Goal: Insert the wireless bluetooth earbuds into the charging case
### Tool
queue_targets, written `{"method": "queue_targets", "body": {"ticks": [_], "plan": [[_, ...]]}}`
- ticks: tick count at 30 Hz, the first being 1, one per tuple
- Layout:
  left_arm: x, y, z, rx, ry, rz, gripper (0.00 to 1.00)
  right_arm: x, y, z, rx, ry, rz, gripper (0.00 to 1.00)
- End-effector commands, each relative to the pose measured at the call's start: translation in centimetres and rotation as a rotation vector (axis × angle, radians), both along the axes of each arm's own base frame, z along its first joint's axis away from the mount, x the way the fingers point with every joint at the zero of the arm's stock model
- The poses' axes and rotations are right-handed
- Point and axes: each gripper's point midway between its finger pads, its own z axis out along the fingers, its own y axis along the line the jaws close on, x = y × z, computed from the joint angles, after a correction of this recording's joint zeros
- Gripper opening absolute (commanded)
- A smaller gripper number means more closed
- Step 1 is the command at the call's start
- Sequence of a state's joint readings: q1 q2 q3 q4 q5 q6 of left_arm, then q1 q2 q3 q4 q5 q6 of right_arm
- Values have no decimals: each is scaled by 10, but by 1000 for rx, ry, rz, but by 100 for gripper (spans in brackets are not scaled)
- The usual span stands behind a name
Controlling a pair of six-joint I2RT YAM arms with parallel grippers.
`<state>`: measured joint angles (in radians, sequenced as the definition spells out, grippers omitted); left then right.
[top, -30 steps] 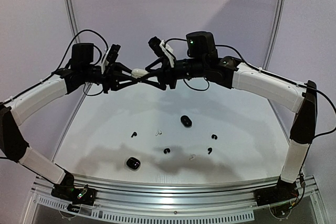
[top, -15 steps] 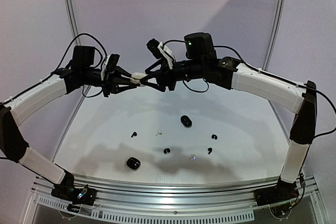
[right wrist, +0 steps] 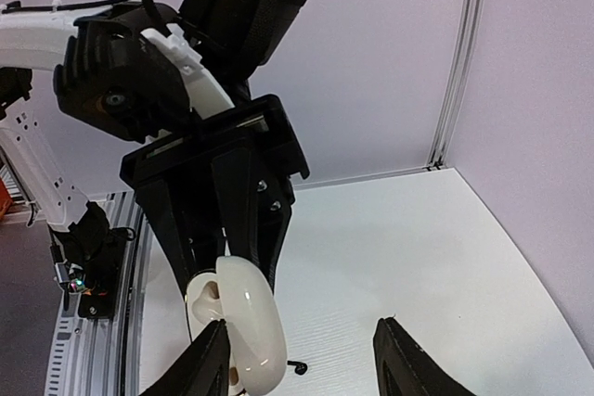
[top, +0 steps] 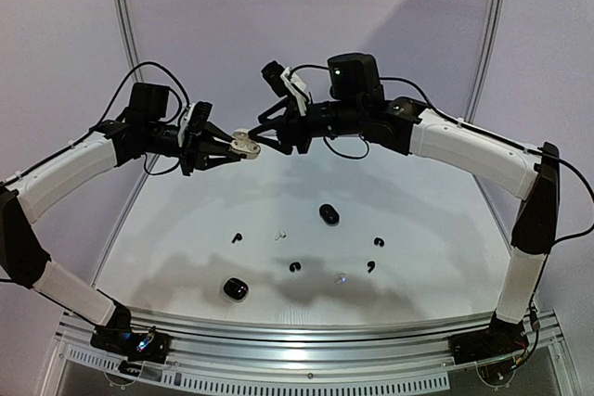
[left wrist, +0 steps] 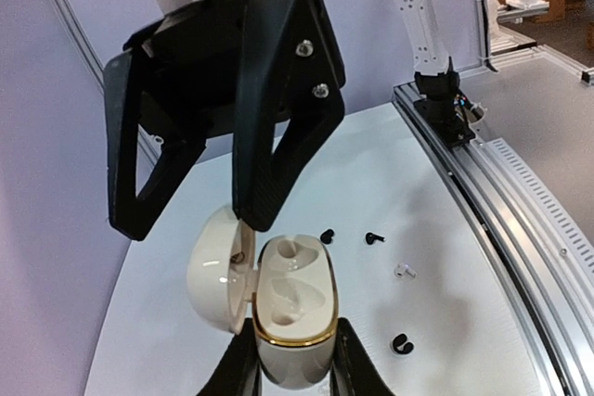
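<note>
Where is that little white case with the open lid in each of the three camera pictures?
Top external: the white case is up in the air, upper centre, a little left.
Left wrist: bottom centre, lid swung open to the left.
Right wrist: bottom, left of centre, seen nearly edge-on.
Shared landmark: the metal rail, at the bottom, the right and the lower left in turn.

**Cream Case, Gold Band**

The charging case is glossy cream-white with a thin gold band round its rim — the same white inside. The arms are white with black joints. On the white table lie two black oval cases, black earbuds and white earbuds. The wall is pale lilac.
</note>
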<state>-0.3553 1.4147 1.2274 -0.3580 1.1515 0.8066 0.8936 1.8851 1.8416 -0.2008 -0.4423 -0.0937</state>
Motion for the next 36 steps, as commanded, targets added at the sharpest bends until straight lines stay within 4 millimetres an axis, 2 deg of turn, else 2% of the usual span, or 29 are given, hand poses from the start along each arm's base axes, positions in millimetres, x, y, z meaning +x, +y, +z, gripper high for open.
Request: {"method": "queue_targets", "body": {"ticks": [1,6,8,13,21,27,31,33,36], "plan": [[-9,-1,6,-23,117,-2,0,11,2,-10,-19,18,-30,54],[-8,-1,6,-48,271,22,0,1,6,1,25,29,30,57],[-10,-1,5,-54,279,19,0,3,5,6,52,46,34,57],[-12,0,6,-59,252,10,0,13,3,-4,26,66,-6,56],[-11,-1,4,-63,270,9,0,15,2,-11,7,87,-17,56],[-9,0,1,-63,308,31,0,12,-2,20,121,118,34,57],[-4,0,3,-71,321,55,0,8,-12,60,259,103,86,59],[-2,0,2,-73,329,70,0,9,-24,78,338,116,96,59],[1,0,2,-78,340,95,0,25,-49,97,433,176,29,59]]}}
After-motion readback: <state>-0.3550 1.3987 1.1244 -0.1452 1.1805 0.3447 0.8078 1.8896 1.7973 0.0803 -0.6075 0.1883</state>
